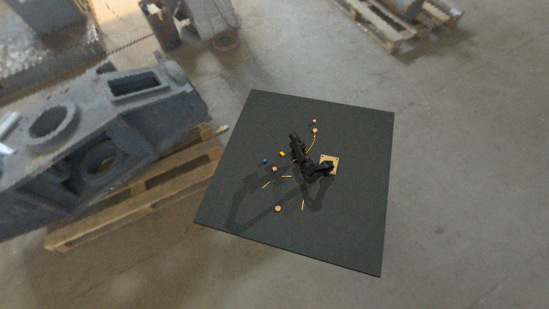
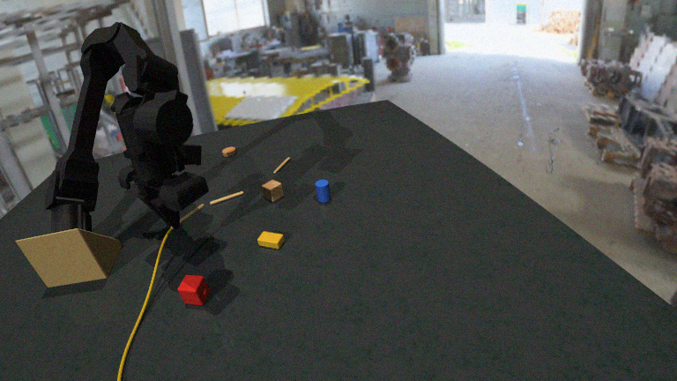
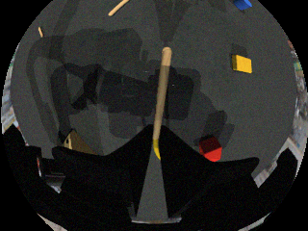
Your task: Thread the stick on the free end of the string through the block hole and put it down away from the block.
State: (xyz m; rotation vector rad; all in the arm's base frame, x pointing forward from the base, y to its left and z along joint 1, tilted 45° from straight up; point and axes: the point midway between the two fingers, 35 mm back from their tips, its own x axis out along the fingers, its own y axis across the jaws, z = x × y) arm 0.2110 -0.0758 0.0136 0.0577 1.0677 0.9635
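My gripper point(image 2: 175, 225) point(image 3: 156, 129) is shut on the rear end of the string's wooden stick point(image 2: 192, 212) point(image 3: 163, 91), which points away from the fingers. Its height above the table is hard to tell. The yellow string point(image 2: 151, 287) point(image 1: 313, 141) point(image 3: 157, 150) runs from the fingers to the round button point(image 1: 314, 130). A red block point(image 2: 189, 289) point(image 3: 211, 150) stands near the gripper, with a dark spot on one side that may be a hole. A wooden cube point(image 1: 274, 169) point(image 2: 272, 190) stands farther off; I cannot make out a hole in it.
Loose sticks point(image 1: 286, 176) point(image 1: 266, 184) point(image 1: 302, 204), a yellow block point(image 1: 282, 153) point(image 2: 270, 240) point(image 3: 242, 64), a blue cylinder point(image 1: 264, 160) point(image 2: 322, 190) and a wooden disc point(image 1: 277, 208) point(image 2: 228, 152) lie around. A small object point(image 1: 314, 121) is beyond the button. The arm's beige mount point(image 2: 64, 259) is nearby.
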